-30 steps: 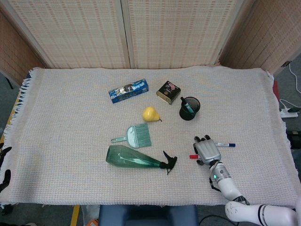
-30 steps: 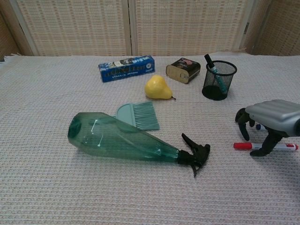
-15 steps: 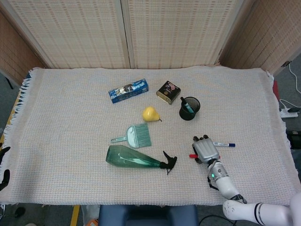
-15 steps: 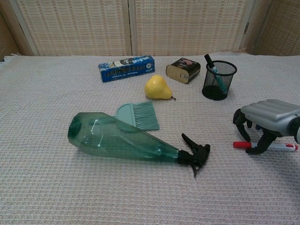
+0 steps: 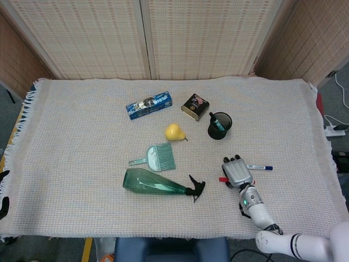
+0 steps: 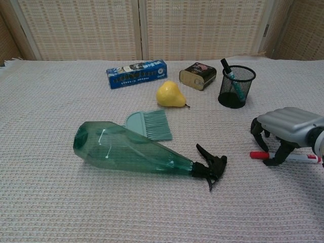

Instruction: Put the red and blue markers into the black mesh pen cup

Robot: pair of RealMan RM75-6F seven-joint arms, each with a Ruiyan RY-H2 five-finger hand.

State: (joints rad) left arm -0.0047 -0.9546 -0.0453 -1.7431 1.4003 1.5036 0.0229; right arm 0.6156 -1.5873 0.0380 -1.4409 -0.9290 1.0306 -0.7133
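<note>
Right hand [image 6: 286, 132] arched palm-down over the red marker [image 6: 263, 155], fingers [image 6: 257, 132] curled around it, tips down at the cloth [image 5: 82, 125]; grip not possible to tell, with the marker flat on the weave, its red cap poking out on the side toward the green spray bottle [image 6: 136, 152]. Blue marker [image 5: 260, 167] lying just beyond the hand; black mesh cup [image 6: 236, 86] upright further back near the tin [image 6: 197, 76], already holding a teal pen [image 6: 230, 76]. Left hand out of both views.

Table [image 5: 82, 207] under woven cloth [image 5: 82, 136].
</note>
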